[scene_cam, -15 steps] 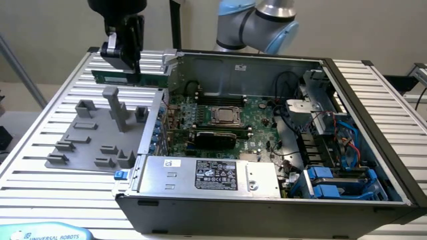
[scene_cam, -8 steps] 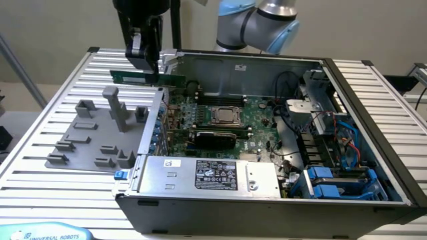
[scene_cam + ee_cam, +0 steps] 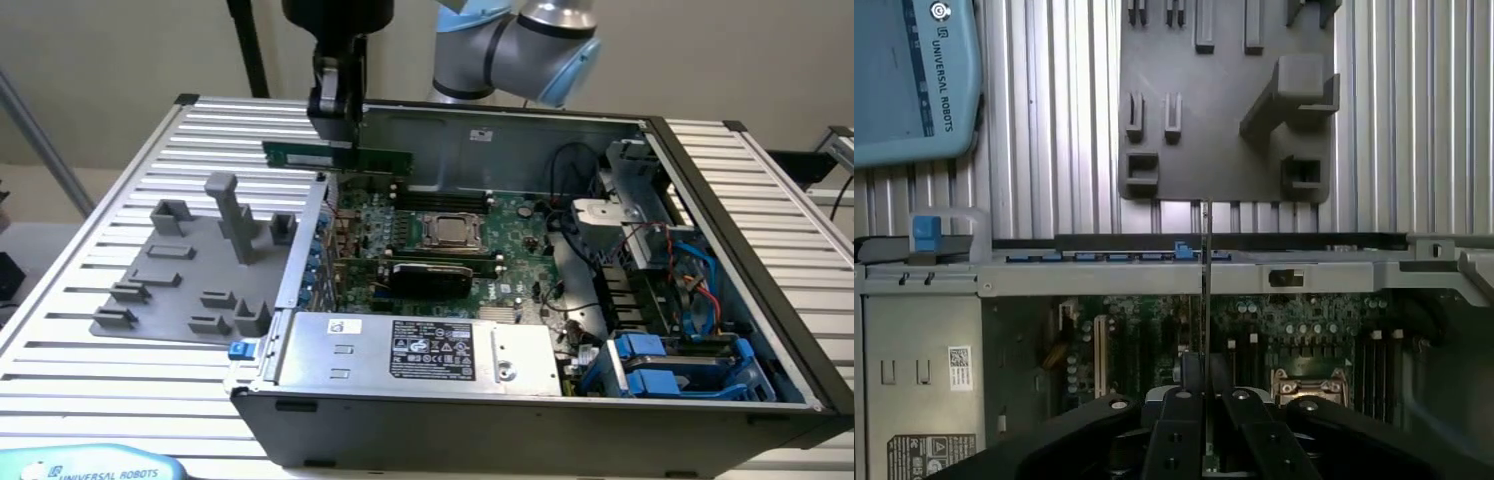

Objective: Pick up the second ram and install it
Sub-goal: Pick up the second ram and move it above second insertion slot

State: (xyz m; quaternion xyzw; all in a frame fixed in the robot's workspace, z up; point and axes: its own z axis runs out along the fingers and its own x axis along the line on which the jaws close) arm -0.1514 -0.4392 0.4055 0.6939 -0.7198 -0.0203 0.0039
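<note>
My gripper [image 3: 348,138] is shut on the second ram [image 3: 300,154], a thin green stick held level above the open computer case's [image 3: 441,125] wall on the exterior view's left. The stick hangs over the motherboard's [image 3: 514,225] far corner, apart from the board. In the wrist view the ram [image 3: 1206,260] appears edge-on as a thin line rising from between my fingers [image 3: 1176,408], across the case rim. Long black memory slots [image 3: 1376,352] lie beside the processor socket [image 3: 1309,386].
A grey fixture tray [image 3: 174,270] with upright posts sits on the slatted table on the exterior view's left. Inside the case are a wide black card [image 3: 427,274], the power supply [image 3: 420,350], cables and blue drive bays [image 3: 674,365]. A teach pendant [image 3: 909,75] lies nearby.
</note>
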